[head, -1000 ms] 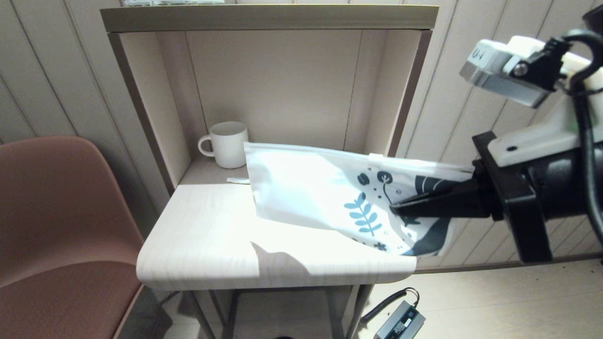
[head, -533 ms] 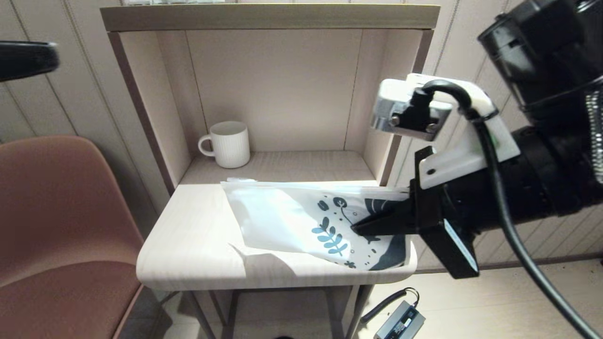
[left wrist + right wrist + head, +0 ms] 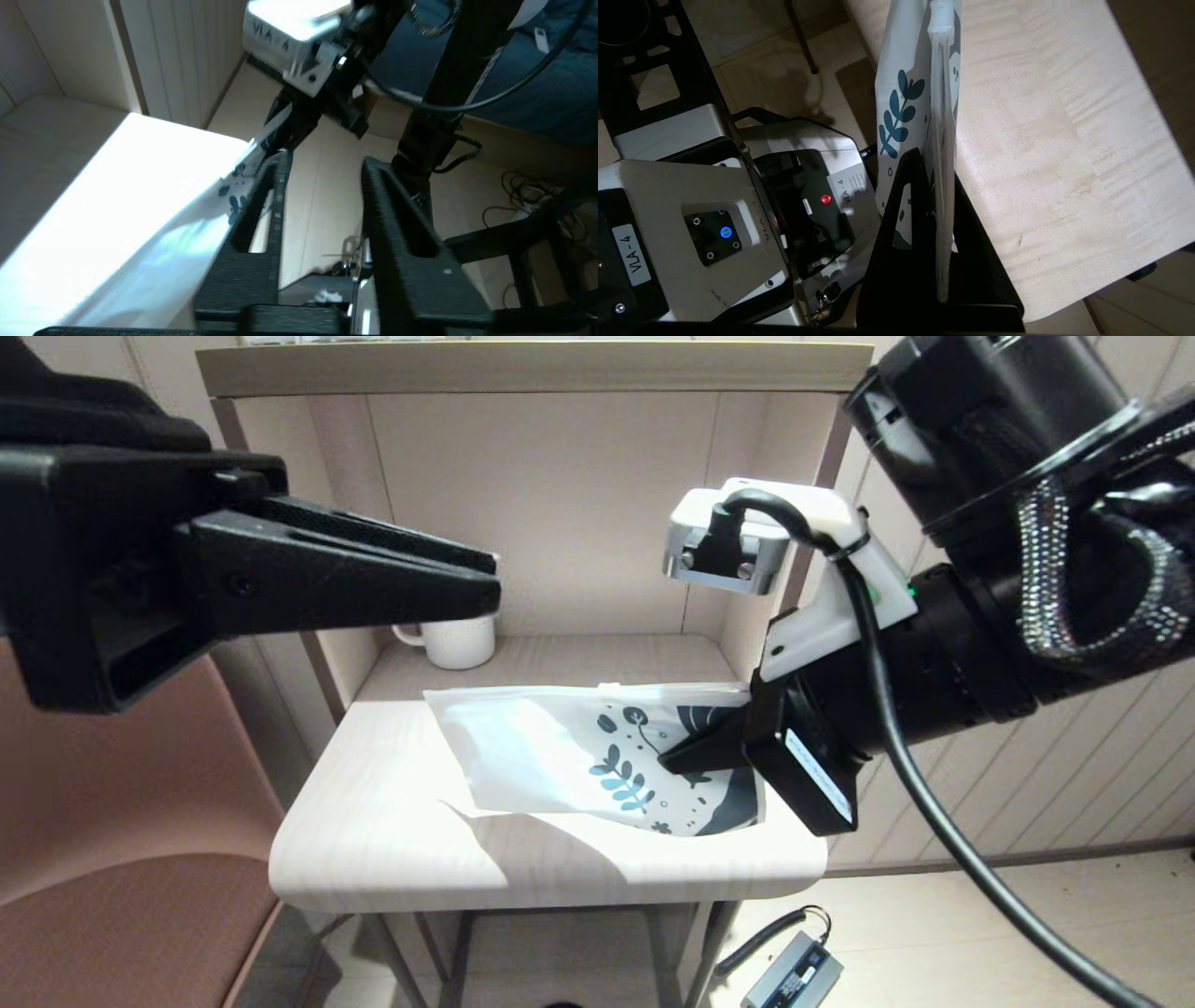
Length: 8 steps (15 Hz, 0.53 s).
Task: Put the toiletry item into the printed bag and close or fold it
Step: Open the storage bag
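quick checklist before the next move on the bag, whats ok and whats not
1. Right tool gripping the bag: ok, shut on its printed end; the right wrist view shows the bag edge clamped between the jaws.
2. Left tool ready to take hold: ok, open, raised above the table, nothing in it.
3. Bag on the table: not ok, its plain end hangs above it while the printed end is held up.
4. Bag mouth open for loading: cannot tell.
5. Toiletry item located: not ok, none shows in any view.
6. Mug out of the way: ok, back on the shelf, apart from the bag.
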Available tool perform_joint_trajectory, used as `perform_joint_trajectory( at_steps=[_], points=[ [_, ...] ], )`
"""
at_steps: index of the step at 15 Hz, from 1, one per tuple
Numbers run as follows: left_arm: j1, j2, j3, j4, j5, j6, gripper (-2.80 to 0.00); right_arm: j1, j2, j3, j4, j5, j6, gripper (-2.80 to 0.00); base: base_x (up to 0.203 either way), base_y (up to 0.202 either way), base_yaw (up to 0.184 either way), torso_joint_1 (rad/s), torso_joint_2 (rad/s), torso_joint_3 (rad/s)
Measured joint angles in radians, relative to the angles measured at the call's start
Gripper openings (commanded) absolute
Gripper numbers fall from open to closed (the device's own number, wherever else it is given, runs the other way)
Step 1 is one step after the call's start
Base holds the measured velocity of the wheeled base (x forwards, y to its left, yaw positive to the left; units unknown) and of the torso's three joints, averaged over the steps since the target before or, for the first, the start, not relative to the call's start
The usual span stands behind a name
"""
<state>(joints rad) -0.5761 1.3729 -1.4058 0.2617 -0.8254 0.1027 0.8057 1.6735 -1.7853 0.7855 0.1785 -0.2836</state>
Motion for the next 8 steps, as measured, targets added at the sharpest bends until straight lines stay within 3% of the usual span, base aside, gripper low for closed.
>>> perform_joint_trajectory(
  at_steps=[3,4,8],
  points=[
    [-0.002,0.008,0.08,-0.024,-0.001,0.086,0.0,0.009,-0.003,0.014,-0.003,0.004,0.01,-2.8,0.0,0.0,0.0,0.0,0.0,0.0],
    [-0.002,0.009,0.112,-0.029,-0.003,0.119,-2.8,0.015,-0.012,0.03,-0.01,0.005,0.018,-2.8,0.0,0.0,0.0,0.0,0.0,0.0],
    [-0.002,-0.009,0.174,-0.034,-0.002,0.135,-2.8,0.044,-0.032,0.045,-0.011,0.005,0.02,-2.8,0.0,0.0,0.0,0.0,0.0,0.0]
  ],
)
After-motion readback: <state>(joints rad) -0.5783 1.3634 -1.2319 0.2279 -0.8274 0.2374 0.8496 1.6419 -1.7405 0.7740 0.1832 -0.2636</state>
